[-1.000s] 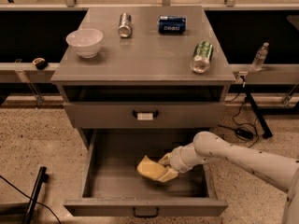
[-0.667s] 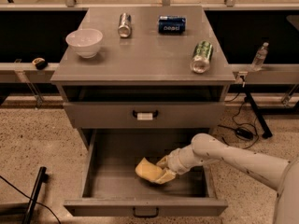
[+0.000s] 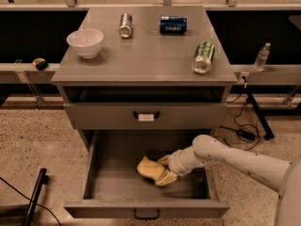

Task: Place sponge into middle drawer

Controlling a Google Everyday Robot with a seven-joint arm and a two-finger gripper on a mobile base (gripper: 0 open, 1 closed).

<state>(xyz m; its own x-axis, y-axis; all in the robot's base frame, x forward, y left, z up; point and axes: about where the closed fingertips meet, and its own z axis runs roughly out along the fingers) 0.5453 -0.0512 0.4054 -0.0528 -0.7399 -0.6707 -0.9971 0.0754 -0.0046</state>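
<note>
The pincer, at the end of a pale arm reaching in from the lower right of the frame, sits low inside the open middle drawer at the bottom centre. Its two fingers are set wide, one above and one below the right end of the sponge, and appear not to be clamped on it. The sponge is a pale yellow foam block with wavy edges, lying within the drawer's walls just right of its centre, at or just above the grey floor; whether it rests on the floor cannot be told. It looks light and soft, likely to squash under pressure and spring back on release, with nothing fragile or slippery about it. Gripping across its thickness at one end suits it. Above the drawer is a closed tagged drawer front with a white label on its handle. On the grey surface in the upper half of the frame stand a white bowl at left, and a silver can, a blue can and a green can lying on their sides.
</note>
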